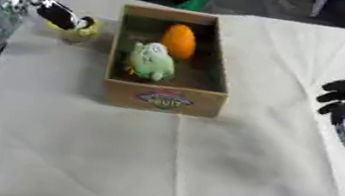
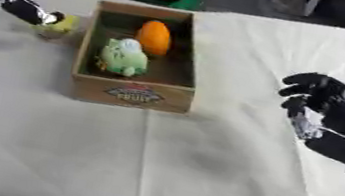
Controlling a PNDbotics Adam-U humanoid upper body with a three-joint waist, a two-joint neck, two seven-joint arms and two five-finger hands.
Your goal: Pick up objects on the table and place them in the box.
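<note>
Box [image 1: 165,97] already holds your orange egg [image 1: 179,41] and green plush toy [image 1: 152,61]; left robot hand [image 1: 64,16] hovers near the yellow toy [image 1: 80,33] beside it; right robot hand [image 2: 321,108] hangs released.

The open cardboard box [image 1: 164,96] holds an orange egg-shaped object [image 1: 179,41] and a green plush toy [image 1: 151,60]; a yellow object [image 1: 77,31] sits just left of the box.

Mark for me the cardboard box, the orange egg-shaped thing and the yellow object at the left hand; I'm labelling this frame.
cardboard box [image 1: 164,99]: left eye view, its front wall at the label.
orange egg-shaped thing [image 1: 179,41]: left eye view, its middle, inside the box.
yellow object [image 1: 80,31]: left eye view, its visible side beside the left hand's fingers.
</note>
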